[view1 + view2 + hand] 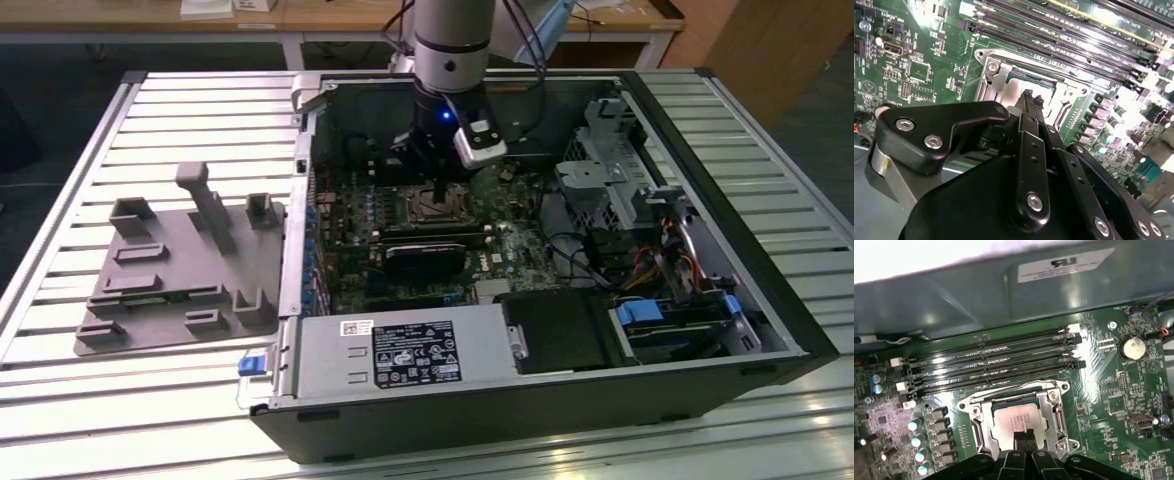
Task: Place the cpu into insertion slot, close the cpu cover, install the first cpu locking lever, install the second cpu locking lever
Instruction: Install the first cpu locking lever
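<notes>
Slatted metal table [80,150], light grey, under an open computer case [534,400] laid on its side. Nearest in the exterior view: power supply [400,355] with a black-and-white label, along the case's front edge. Beside the case, on the exterior view's left: grey moulded tray [174,270] with upright posts. Further in: green circuit board [354,215], with a black rectangular block [427,258] lying across it. Just beyond the block: insertion slot [1014,401], with the cpu [1009,422] seated flat inside, silver-grey top facing up, edges square to the slot's rim; square outline, so no long axis. Around the chip: cpu cover [1056,412], a silver frame, seemingly flat over the slot, window over the chip's top. Directly above: gripper [1024,434], pointing straight down, black fingertips pressed together, touching or just clear of the chip's top near one edge. Beyond the slot: long memory slots [994,365], long axis parallel to the cover's far edge. Furthest back: wooden desk [334,15].
</notes>
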### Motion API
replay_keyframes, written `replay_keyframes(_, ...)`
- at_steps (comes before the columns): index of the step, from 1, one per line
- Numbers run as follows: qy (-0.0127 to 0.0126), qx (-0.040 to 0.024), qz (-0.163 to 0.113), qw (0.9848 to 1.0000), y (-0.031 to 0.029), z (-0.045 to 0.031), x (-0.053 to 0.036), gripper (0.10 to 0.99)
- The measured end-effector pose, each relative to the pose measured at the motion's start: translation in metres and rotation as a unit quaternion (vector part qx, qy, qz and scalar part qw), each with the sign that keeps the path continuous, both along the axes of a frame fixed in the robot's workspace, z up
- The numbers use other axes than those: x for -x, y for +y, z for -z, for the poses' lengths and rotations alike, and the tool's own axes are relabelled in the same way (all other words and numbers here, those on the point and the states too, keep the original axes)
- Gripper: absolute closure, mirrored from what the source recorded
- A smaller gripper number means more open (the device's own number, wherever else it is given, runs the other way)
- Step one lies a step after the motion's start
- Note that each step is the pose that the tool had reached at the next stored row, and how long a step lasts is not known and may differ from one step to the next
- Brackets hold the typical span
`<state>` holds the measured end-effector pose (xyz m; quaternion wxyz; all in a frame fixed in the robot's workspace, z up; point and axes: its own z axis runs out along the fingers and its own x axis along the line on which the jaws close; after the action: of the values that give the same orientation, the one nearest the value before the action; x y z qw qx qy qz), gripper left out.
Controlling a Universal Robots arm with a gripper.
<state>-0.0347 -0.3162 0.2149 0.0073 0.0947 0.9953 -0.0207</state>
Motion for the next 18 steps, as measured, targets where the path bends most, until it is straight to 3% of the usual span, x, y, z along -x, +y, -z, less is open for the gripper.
replay_keyframes(3, 0.0002, 0.0001, -0.019, 0.9998, 0.0000, 0.0003, -0.0001, 0.980)
replay_keyframes(7, 0.0001, 0.0001, -0.020, 0.9998, 0.0000, 0.0002, -0.0002, 0.980)
replay_keyframes(18, 0.0001, 0.0005, -0.020, 0.9998, 0.0000, -0.0129, -0.0002, 0.980)
